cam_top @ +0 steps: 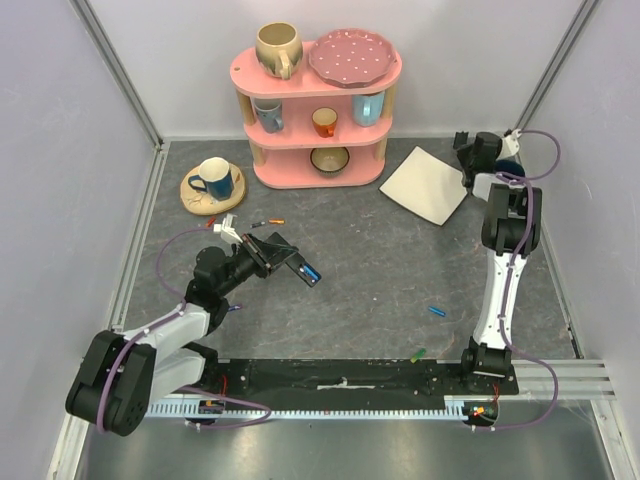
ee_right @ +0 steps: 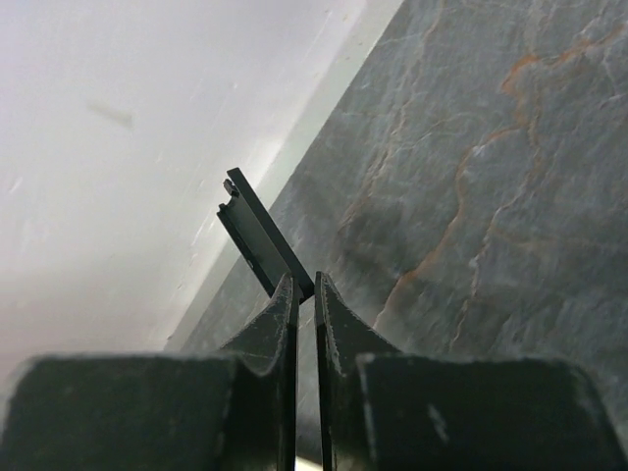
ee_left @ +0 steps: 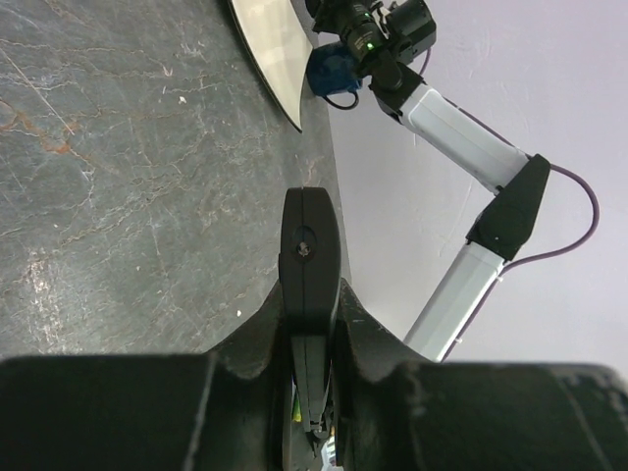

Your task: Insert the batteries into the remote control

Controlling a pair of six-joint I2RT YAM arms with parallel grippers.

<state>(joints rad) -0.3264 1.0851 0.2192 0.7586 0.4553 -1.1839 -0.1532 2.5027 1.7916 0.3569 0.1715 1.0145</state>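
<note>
From above, the left gripper [cam_top: 264,250] sits in front of the pink shelf [cam_top: 315,100] and slightly left of it, clamped on the remote control [cam_top: 288,257]; a blue battery [cam_top: 310,273] shows at the remote's end farthest from the shelf, though whether it is seated or only resting there cannot be told; the remote is lifted off the table [cam_top: 380,260], presumably so its battery bay is easy to reach; the right gripper [cam_top: 466,148] is moving well to the right of the shelf, beyond the flat white square [cam_top: 425,185], out of the loading area; an orange battery [cam_top: 268,221] lies just in front of the shelf's left end, while a loose blue battery [cam_top: 437,310] and a green battery [cam_top: 418,354] lie much farther forward and to the right, all waiting to be picked up; in the left wrist view the left gripper [ee_left: 310,319] pinches the remote control [ee_left: 309,245] edge-on, its narrow side between the fingers, a grip that looks steady against twisting; in the right wrist view the right gripper [ee_right: 305,294] has its fingers pressed almost together on a thin black strip [ee_right: 257,235] that juts up from the tips; this may be the remote's battery cover, held aside until the cells are in, though that is a guess.
</note>
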